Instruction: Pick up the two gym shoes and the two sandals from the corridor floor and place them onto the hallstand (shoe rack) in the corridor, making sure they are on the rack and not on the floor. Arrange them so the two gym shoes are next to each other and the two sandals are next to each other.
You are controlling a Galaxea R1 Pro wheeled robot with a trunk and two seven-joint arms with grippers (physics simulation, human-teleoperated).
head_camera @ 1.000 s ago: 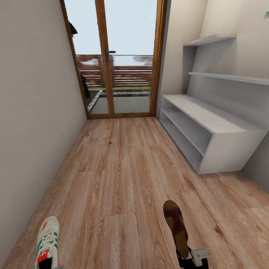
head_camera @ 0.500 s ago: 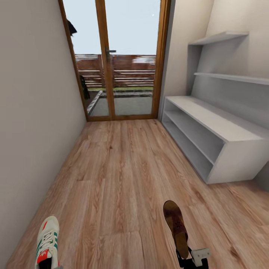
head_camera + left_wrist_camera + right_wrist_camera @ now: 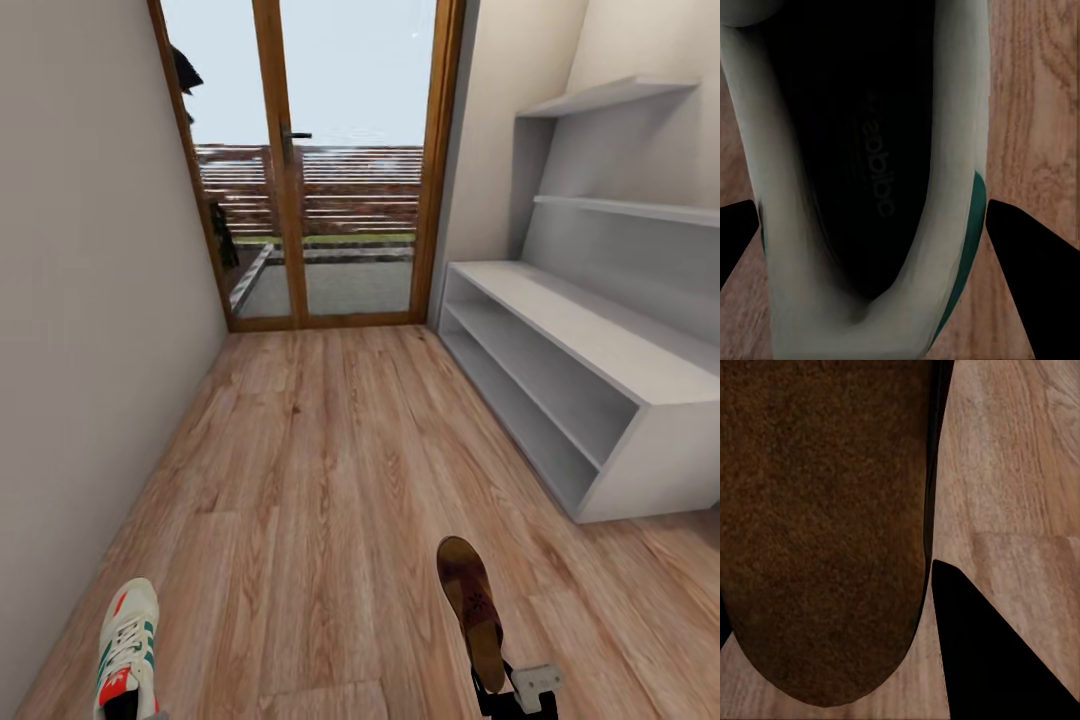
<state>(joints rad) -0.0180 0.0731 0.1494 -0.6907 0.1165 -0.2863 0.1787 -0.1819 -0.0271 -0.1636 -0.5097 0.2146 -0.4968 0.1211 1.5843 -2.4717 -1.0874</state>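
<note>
A white shoe (image 3: 127, 645) with green stripes and a red tongue is at the bottom left, toe pointing ahead. A brown sandal (image 3: 472, 608) is at the bottom right. The grey rack (image 3: 590, 340) stands by the right wall on the wood floor (image 3: 320, 450).

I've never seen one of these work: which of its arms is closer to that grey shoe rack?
The right. Its gripper, carrying a sandal, is on the hallstand's side of the corridor; the left gripper, holding a gym shoe, is by the opposite wall.

Grainy wood-plank floor (image 3: 320, 480); matt brown sandal (image 3: 472, 604)
</note>
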